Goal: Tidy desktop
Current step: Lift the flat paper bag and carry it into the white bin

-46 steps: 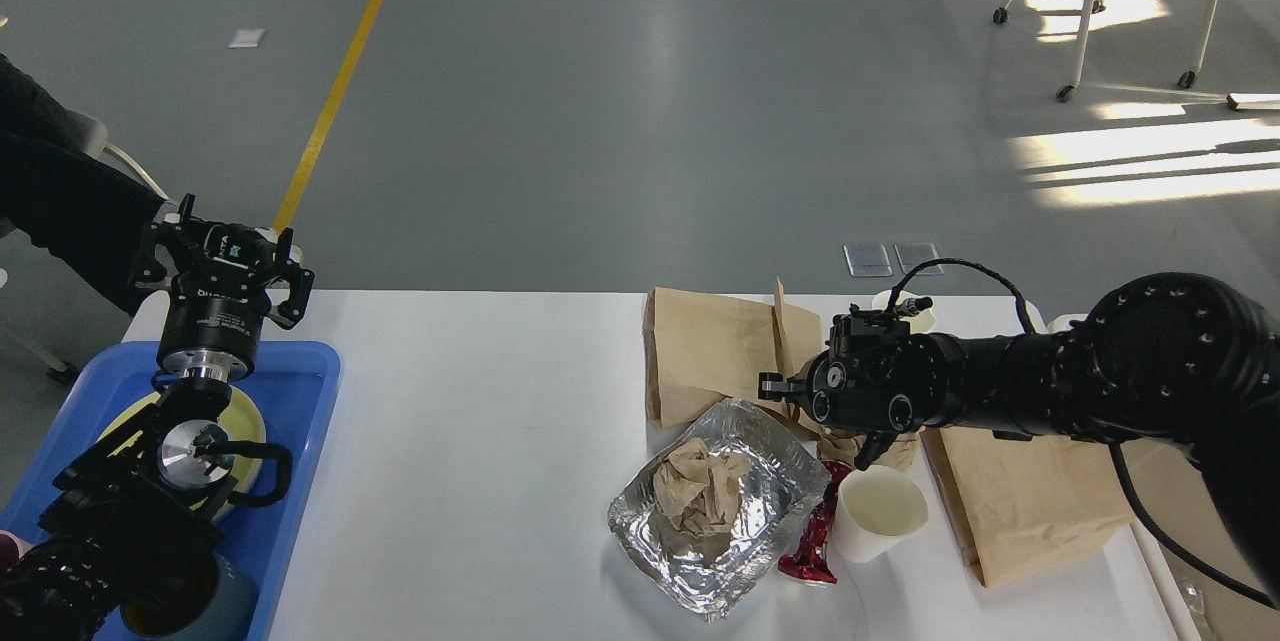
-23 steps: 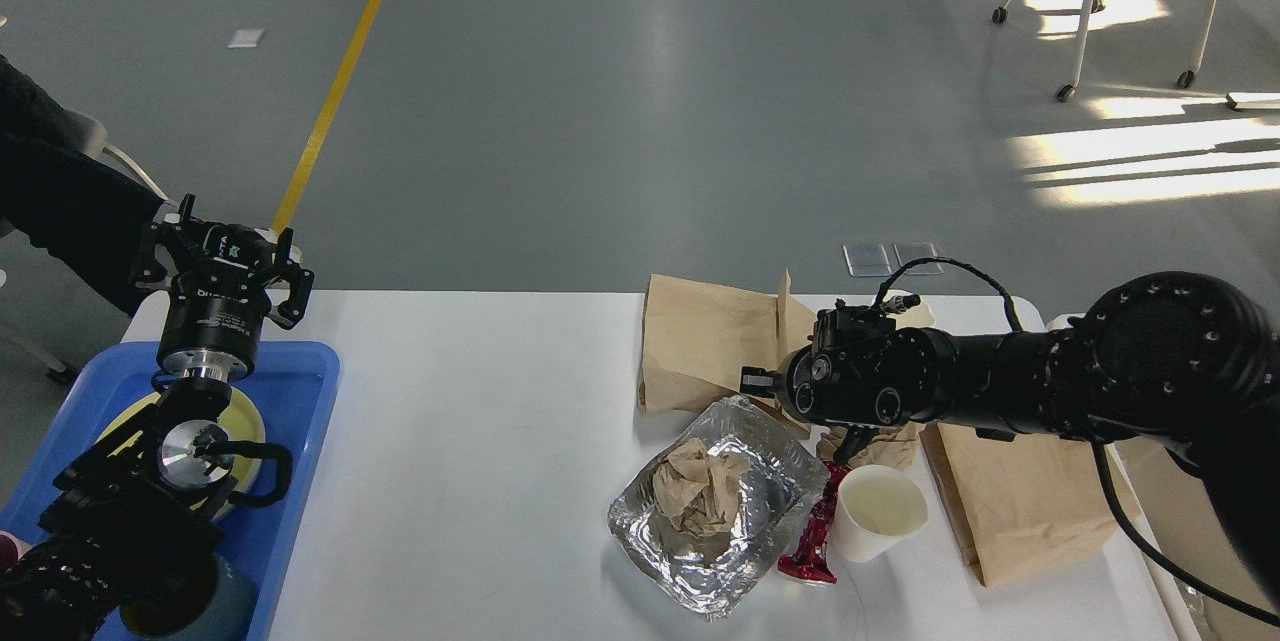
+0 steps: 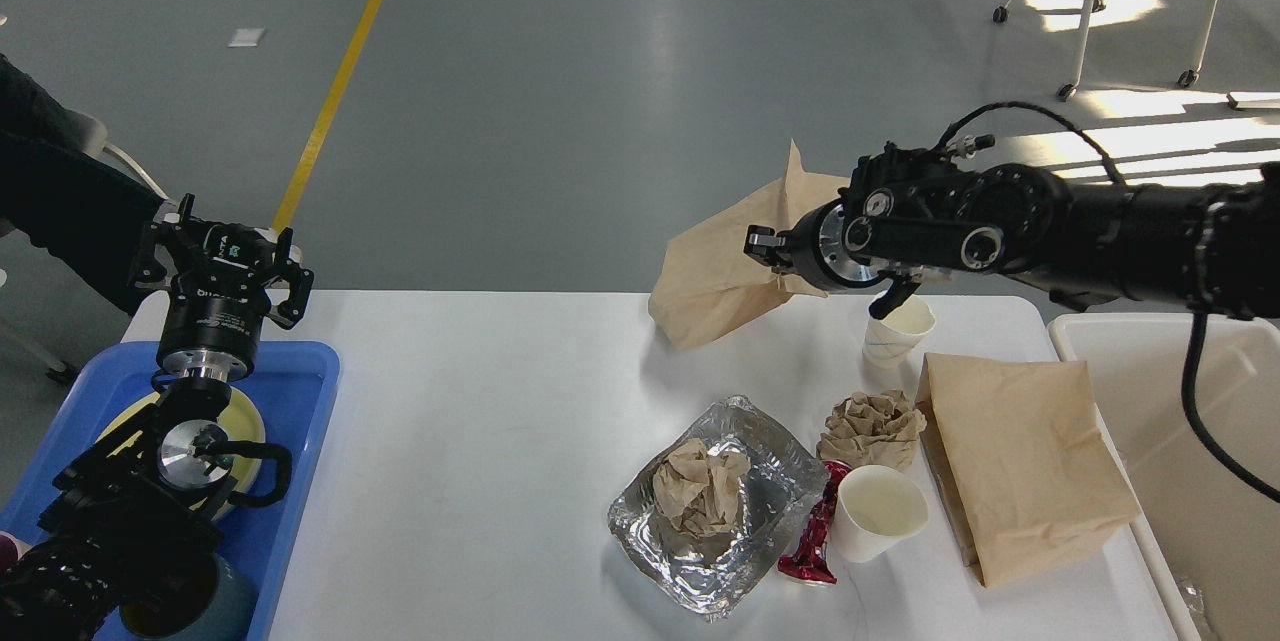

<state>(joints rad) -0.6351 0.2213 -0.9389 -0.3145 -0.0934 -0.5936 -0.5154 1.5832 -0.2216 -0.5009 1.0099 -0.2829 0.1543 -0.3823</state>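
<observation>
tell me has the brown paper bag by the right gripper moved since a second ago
Yes. The paper bag, held in the right gripper, has gone up off the desktop; it now hangs past the far edge, only its lower corner near it.

A blue tray holds a yellow plate, while a foil container, red wrapper, two paper cups and brown bags lie nearby.

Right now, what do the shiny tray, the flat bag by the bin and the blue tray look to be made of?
The shiny tray looks like thin aluminium foil: mirror-bright, creased and dented. The flat bag seems to be matte brown kraft paper, with sharp folds. The blue tray is probably moulded plastic: smooth, even colour, rounded rim with a slight sheen.
</observation>
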